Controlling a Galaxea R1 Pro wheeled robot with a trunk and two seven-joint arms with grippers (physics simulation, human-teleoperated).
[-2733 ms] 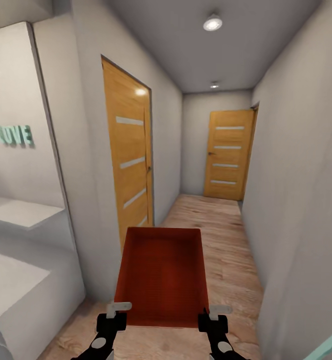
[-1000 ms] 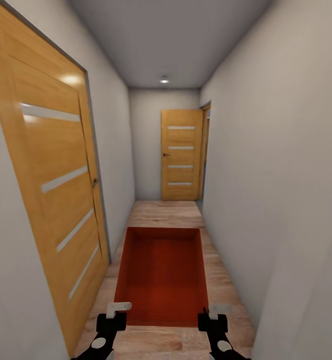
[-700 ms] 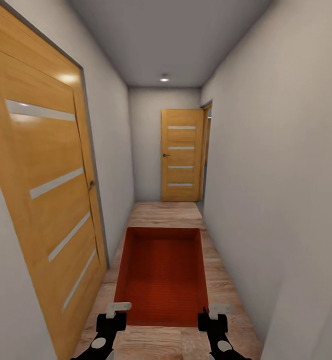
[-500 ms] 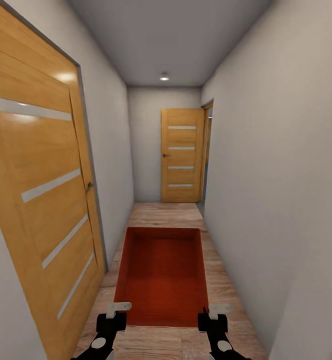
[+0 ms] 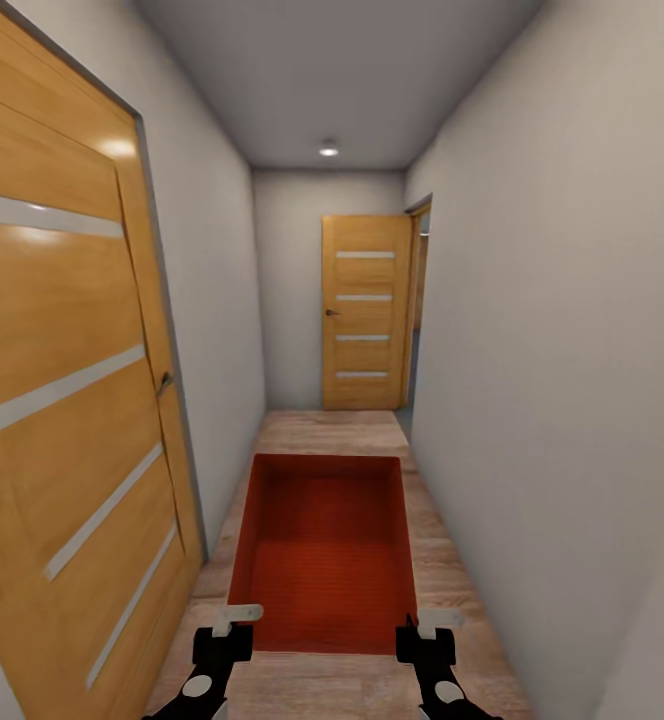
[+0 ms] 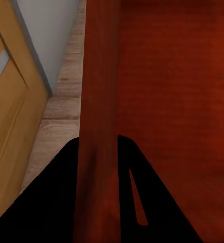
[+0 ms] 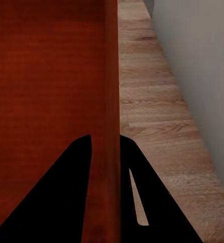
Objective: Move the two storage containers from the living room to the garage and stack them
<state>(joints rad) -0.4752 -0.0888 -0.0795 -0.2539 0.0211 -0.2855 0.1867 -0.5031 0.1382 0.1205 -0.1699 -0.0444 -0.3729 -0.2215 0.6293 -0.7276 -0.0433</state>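
Both grippers hold one orange-red rectangular storage container (image 5: 324, 555) with smooth walls and no lid, and they carry it in front of the robot above the light wood-plank floor (image 5: 442, 560) of a narrow hallway. On the head view the left gripper (image 5: 234, 622) is at the near left corner of the container and the right gripper (image 5: 424, 628) is at the near right corner. On the left wrist view the two dark fingers (image 6: 56, 202) of the left gripper (image 6: 98, 152) stand on both sides of the container's left side wall (image 6: 99, 76), closed on it, one finger outside and one inside. On the right wrist view the right gripper (image 7: 105, 147) has the right side wall (image 7: 111, 66) between its fingers, with only the outer finger touching the wall. The open inside of the container looks dark red and has nothing in it. On the left of the hallway, close to the robot, there is a wooden door with pale horizontal strips (image 5: 62, 400). A second door of the same kind (image 5: 365, 312) is at the far end of the hallway. The walls (image 5: 552, 320) are pale grey, and a small round lamp (image 5: 328, 151) is lit in the ceiling.
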